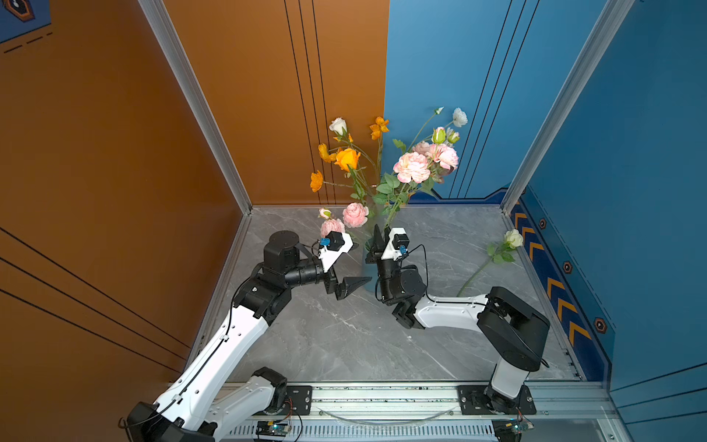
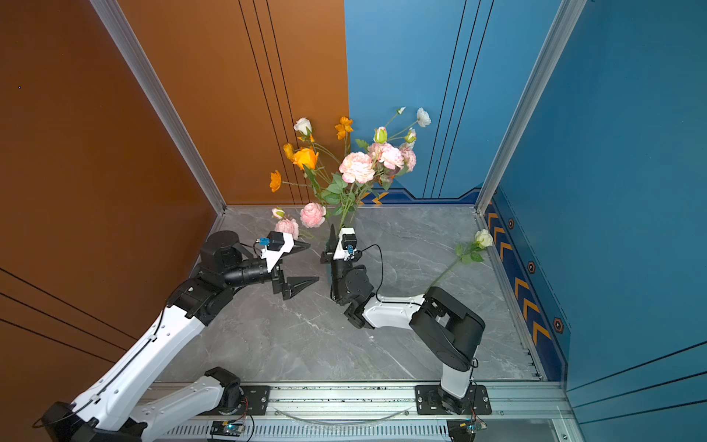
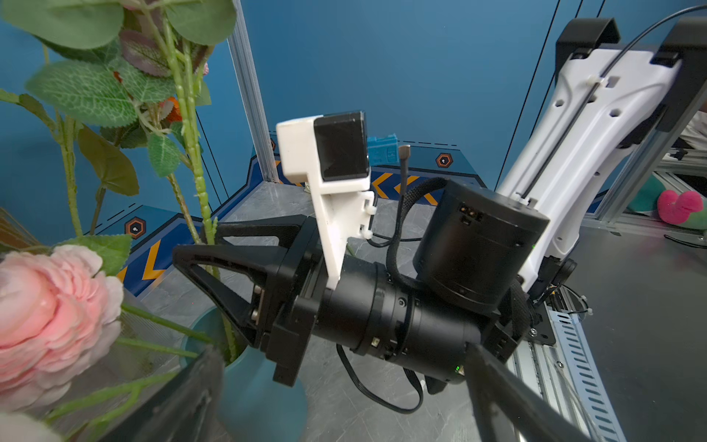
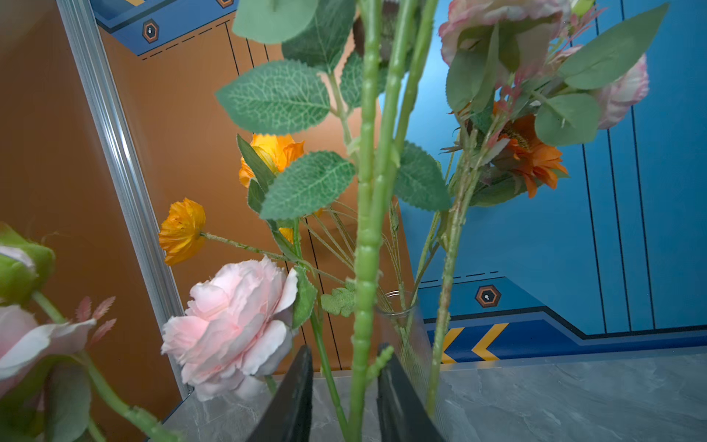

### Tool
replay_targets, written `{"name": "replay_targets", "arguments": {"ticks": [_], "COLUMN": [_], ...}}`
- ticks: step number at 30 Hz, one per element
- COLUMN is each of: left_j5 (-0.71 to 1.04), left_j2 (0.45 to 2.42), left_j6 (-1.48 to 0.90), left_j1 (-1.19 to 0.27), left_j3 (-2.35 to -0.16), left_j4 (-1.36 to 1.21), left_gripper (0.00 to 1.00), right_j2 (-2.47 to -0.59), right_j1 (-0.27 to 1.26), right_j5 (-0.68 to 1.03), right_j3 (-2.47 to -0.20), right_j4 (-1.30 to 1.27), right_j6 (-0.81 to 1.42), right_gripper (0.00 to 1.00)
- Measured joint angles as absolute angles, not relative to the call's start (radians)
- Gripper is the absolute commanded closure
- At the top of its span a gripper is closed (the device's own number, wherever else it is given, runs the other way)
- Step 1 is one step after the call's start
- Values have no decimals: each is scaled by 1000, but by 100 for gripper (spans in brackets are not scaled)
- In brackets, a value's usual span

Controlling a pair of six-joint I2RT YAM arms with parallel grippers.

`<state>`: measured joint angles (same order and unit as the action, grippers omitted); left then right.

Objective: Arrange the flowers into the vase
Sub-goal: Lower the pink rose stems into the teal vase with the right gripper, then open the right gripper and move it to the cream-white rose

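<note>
A teal vase [image 1: 366, 284] [image 3: 264, 405] stands mid-table and holds several flowers with pink blooms [image 1: 411, 167] [image 2: 356, 167] and orange blooms [image 1: 347, 159]. My right gripper [image 1: 378, 234] [image 4: 344, 356] points up at the vase mouth. Its jaws stand slightly apart around a thick green stem [image 4: 365, 306], with gaps showing beside it. My left gripper [image 2: 306, 265] [image 3: 344, 363] is wide open beside the vase and holds nothing. One cream rose [image 1: 512, 239] [image 2: 483, 238] lies on the table at the right wall.
A clear glass vase [image 4: 401, 317] with thin dry stems stands just behind the teal one. Orange and blue walls close in the grey marble table [image 1: 344, 344]. The arms' metal rail [image 1: 382, 398] runs along the front edge.
</note>
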<state>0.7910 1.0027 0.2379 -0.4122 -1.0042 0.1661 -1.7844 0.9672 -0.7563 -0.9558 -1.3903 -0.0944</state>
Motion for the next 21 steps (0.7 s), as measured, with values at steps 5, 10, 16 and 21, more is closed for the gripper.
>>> {"name": "replay_targets", "arguments": {"ticks": [5, 10, 16, 21], "left_j5": [791, 793, 795, 795], "left_j2": [1003, 1004, 1005, 1005], "left_j6": [235, 235, 235, 235], "left_j1": [-412, -412, -412, -410], "left_j3": [-1004, -1004, -1004, -1004], "left_j4": [163, 155, 146, 146], "left_gripper": [2, 2, 2, 2], "right_j2": [-1784, -1747, -1643, -1521], "right_j1": [973, 991, 1010, 1015], "right_j5": [-773, -810, -885, -924], "right_j3": [-923, -865, -791, -786], "right_j4": [-1396, -1396, -1384, -1200], "right_j6": [-115, -152, -187, -175], "right_gripper": [44, 18, 4, 2]}}
